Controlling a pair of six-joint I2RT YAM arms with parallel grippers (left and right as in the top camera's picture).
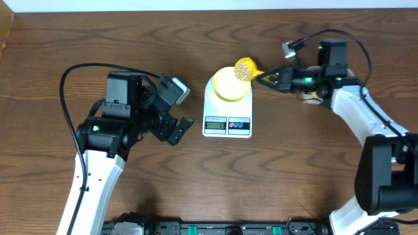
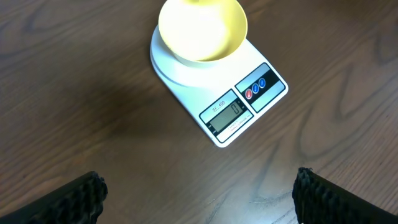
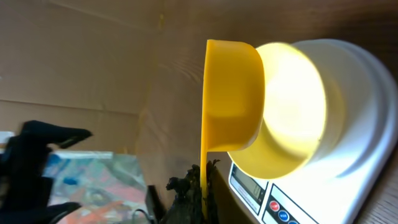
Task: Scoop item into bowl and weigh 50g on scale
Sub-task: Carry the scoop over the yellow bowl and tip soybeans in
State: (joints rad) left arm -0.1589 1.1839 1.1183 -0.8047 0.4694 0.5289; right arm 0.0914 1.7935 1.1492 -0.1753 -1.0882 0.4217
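A white scale [image 1: 227,112] sits mid-table with a pale-yellow bowl [image 1: 230,84] on its platform; the bowl [image 2: 202,29] looks empty in the left wrist view. My right gripper [image 1: 269,78] is shut on the handle of a yellow scoop [image 1: 246,68] heaped with tan beans, held at the bowl's right rim. In the right wrist view the scoop [image 3: 231,102] hangs beside the bowl [image 3: 292,109] over the scale [image 3: 348,168]. My left gripper [image 1: 179,111] stands open left of the scale, its fingers [image 2: 74,199] wide apart over bare table.
The scale's display [image 2: 225,111] and its red and blue buttons [image 2: 255,89] face the near edge. Cables trail from both arms. A rail [image 1: 215,228] runs along the front edge of the wooden table [image 1: 52,52].
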